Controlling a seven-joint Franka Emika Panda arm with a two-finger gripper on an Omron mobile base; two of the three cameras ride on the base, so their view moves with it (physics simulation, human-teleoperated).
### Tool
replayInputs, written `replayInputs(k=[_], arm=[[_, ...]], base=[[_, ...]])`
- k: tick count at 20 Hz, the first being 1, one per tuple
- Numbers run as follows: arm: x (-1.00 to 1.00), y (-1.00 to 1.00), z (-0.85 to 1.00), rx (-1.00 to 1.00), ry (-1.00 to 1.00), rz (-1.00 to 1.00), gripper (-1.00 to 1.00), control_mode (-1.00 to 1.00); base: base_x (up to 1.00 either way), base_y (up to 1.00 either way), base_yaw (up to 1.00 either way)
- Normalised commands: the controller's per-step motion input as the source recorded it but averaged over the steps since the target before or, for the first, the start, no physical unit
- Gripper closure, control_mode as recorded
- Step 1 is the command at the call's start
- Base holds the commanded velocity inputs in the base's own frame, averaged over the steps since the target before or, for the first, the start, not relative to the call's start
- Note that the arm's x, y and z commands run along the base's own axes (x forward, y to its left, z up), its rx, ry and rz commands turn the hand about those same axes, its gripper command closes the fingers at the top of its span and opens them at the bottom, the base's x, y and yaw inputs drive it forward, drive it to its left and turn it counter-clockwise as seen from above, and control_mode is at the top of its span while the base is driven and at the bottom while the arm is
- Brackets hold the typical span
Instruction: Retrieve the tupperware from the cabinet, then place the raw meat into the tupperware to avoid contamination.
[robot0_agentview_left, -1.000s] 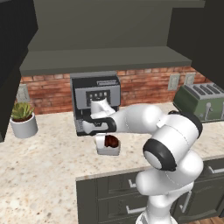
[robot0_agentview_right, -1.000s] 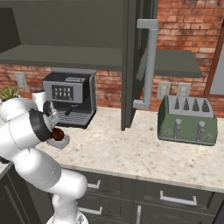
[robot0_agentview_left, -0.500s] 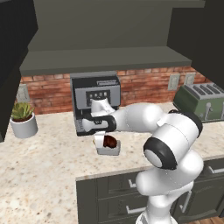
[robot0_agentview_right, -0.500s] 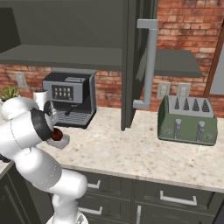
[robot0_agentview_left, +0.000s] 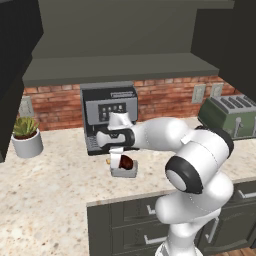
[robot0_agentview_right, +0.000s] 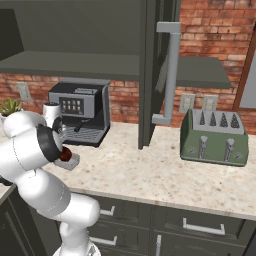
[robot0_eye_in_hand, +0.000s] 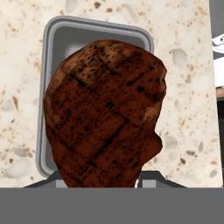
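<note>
Reddish-brown raw meat hangs in the gripper above the tupperware.

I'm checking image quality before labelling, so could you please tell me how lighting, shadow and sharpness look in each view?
Left base view: even, soft light, no glare; the open cabinet interior is dim, and the raw meat is small but readable. Right base view: similar flat light, the toaster crisp. Hand view: the meat looms large and sharply textured, hiding much of the tupperware; no blur.

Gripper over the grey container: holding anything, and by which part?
Gripper holds the dark reddish-brown raw meat above the low grey plastic tupperware. Which part is gripped cannot be told; the meat hides the fingertips.
</note>
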Motion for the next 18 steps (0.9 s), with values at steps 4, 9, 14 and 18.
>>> replayInputs(k=[4,9,14,18], arm=[[0.0,0.0,-0.01,0.04,0.0,0.0,1.0,-1.0],[0.0,0.0,-0.01,0.02,0.0,0.01,1.0,-1.0],[0.0,-0.03,-0.04,0.01,0.0,0.0,1.0,-1.0],[0.0,-0.22,-0.12,0.04,0.0,0.0,1.0,-1.0]], base=[[0.0,0.0,0.0],[0.0,0.0,0.0],[0.0,0.0,0.0],[0.0,0.0,0.0]])
